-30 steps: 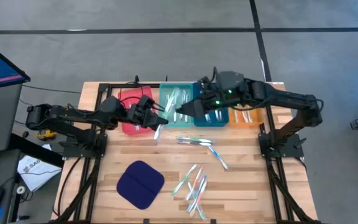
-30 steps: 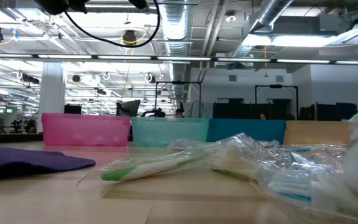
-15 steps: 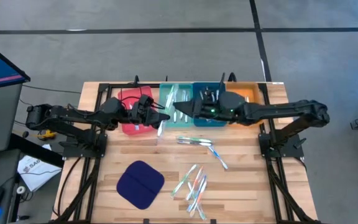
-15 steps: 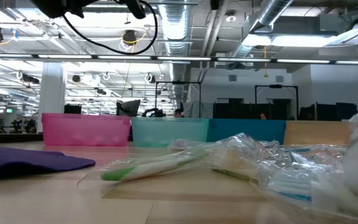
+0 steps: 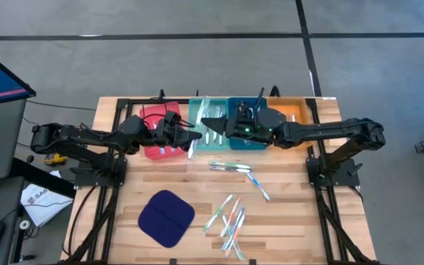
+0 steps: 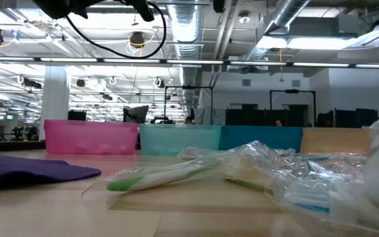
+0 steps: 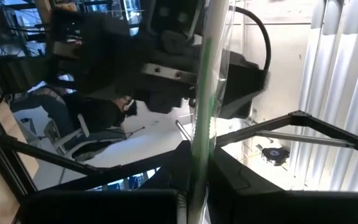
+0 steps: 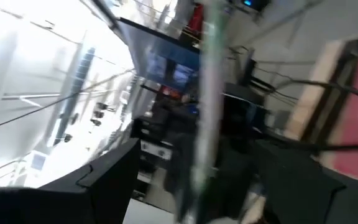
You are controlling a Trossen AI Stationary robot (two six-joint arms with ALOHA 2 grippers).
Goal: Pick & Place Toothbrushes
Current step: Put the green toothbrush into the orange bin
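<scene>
Handover in progress: the left pincer is clamping a green toothbrush level over the teal tray, at twelve o'clock on the desk. Right pincer is approaching wide; next, it needs to close around that shaft.

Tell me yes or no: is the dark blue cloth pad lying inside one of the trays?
No, in the high view the dark blue cloth pad lies on the bare wooden table, well apart from the row of trays.

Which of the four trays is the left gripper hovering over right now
The red tray, the leftmost of the row. The left gripper is at its right edge, shut on a green toothbrush.
</scene>
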